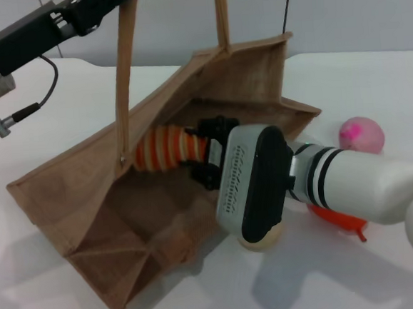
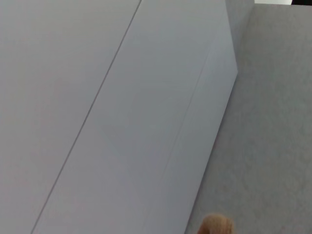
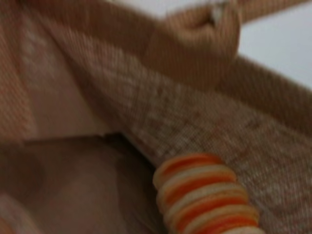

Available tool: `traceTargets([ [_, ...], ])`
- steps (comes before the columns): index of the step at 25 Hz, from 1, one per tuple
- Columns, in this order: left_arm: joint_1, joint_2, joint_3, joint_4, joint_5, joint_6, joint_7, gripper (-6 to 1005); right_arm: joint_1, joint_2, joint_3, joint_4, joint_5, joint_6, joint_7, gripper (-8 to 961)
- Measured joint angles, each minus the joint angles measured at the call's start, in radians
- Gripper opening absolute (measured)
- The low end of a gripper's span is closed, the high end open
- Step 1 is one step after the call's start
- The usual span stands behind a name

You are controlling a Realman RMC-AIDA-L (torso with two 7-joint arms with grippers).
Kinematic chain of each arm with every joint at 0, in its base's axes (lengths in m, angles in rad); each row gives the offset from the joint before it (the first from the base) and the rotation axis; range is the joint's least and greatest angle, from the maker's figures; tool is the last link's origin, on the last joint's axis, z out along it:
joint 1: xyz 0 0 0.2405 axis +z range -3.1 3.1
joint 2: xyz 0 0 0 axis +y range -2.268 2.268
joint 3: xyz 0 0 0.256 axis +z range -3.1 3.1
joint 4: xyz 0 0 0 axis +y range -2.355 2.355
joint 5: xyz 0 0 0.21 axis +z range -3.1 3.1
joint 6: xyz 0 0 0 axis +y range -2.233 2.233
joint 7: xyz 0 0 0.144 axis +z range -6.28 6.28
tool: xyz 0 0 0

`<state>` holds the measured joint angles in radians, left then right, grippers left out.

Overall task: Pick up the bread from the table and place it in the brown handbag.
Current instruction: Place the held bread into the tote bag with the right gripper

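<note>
The brown handbag (image 1: 137,231) lies on the white table (image 1: 53,116) with its mouth held open towards my right arm. My left gripper (image 1: 105,3) is at the top left, shut on one long handle (image 1: 124,75) and holding it up taut. A tip of that handle shows in the left wrist view (image 2: 216,225). My right gripper (image 1: 196,152) reaches into the bag's mouth, shut on the orange and cream striped bread (image 1: 164,148). The bread is inside the bag, just above its lower wall. The right wrist view shows the bread (image 3: 207,195) against the woven inner wall (image 3: 146,112).
A pink ball (image 1: 361,134) lies on the table to the right of the bag. An orange-red object (image 1: 338,220) and a round beige bun (image 1: 259,243) lie under my right forearm. The bag's second handle (image 1: 221,14) rises at the back.
</note>
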<state>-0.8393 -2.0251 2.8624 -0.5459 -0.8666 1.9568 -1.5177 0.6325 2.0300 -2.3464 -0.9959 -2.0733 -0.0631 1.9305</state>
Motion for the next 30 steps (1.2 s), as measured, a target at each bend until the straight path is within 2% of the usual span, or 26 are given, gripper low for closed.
traceTargets([
  [4, 0.002, 0.002, 0.000, 0.004, 0.000, 0.015, -0.017, 125, 0.030, 0.002, -0.072, 0.083, 0.046, 0.123, 0.010, 446],
  [11, 0.008, 0.012, 0.002, 0.026, 0.000, 0.021, -0.025, 125, 0.038, 0.003, -0.227, 0.143, 0.058, 0.391, 0.012, 438],
  [16, 0.008, 0.012, 0.002, 0.026, 0.011, 0.023, -0.025, 125, 0.041, 0.002, -0.269, 0.164, 0.055, 0.436, 0.012, 436],
  [19, 0.007, 0.013, 0.002, 0.026, 0.014, 0.023, -0.025, 125, 0.042, 0.002, -0.272, 0.160, 0.055, 0.438, 0.012, 513],
  [25, 0.014, 0.016, 0.002, 0.026, 0.013, 0.024, -0.032, 125, 0.041, 0.003, -0.289, 0.152, 0.055, 0.436, 0.012, 760],
  [30, 0.018, 0.017, 0.002, 0.026, 0.010, 0.024, -0.038, 125, 0.036, 0.002, -0.290, 0.141, 0.055, 0.439, 0.010, 897],
])
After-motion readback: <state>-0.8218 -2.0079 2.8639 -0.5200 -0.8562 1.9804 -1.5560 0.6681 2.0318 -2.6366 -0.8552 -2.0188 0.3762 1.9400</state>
